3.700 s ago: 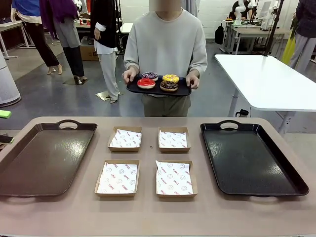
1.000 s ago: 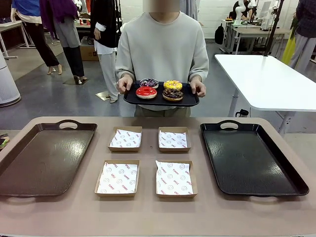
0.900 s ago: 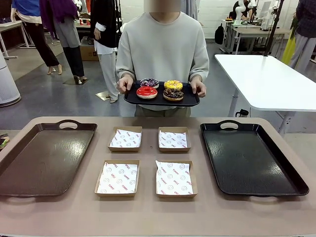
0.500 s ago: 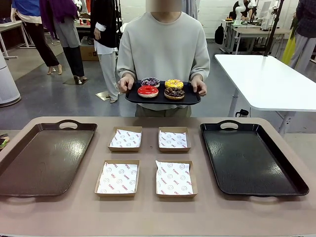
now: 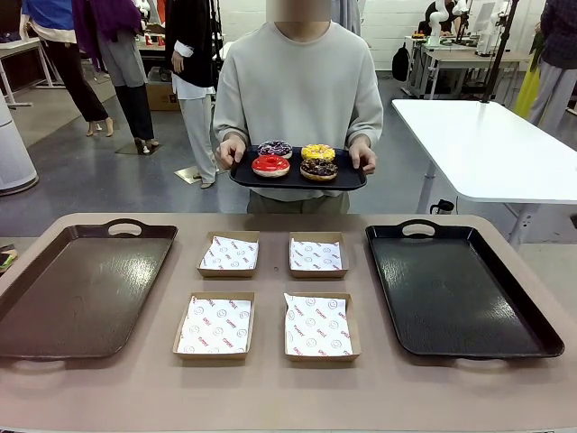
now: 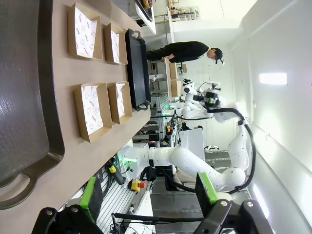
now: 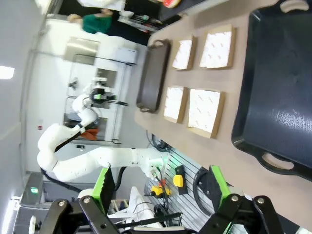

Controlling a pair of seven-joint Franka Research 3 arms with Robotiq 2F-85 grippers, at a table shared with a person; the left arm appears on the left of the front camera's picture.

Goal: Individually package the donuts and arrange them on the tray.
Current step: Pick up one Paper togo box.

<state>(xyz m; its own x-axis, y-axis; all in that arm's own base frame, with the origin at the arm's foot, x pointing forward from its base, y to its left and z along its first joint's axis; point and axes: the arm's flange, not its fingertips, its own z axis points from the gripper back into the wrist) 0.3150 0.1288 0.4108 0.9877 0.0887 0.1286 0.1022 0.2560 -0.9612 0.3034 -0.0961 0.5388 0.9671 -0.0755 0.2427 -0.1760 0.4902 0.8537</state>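
Currently: donuts (image 5: 261,166) carried off the worktop, both tools open

A red-glazed donut (image 5: 262,167) and a chocolate donut (image 5: 310,170) sit in front, with a purple sprinkled donut (image 5: 268,147) and a yellow donut (image 5: 309,152) behind. All are on a small black serving tray (image 5: 347,180) that a person holds at the far side of the worktop (image 5: 270,388). On the worktop, four paper-lined cardboard boxes (image 5: 228,253) lie in two rows between a brown tray (image 5: 81,289) and a black tray (image 5: 460,293). The left tool (image 6: 148,192) and right tool (image 7: 161,187) hang beyond the worktop's edge, jaws spread wide, gripping nothing.
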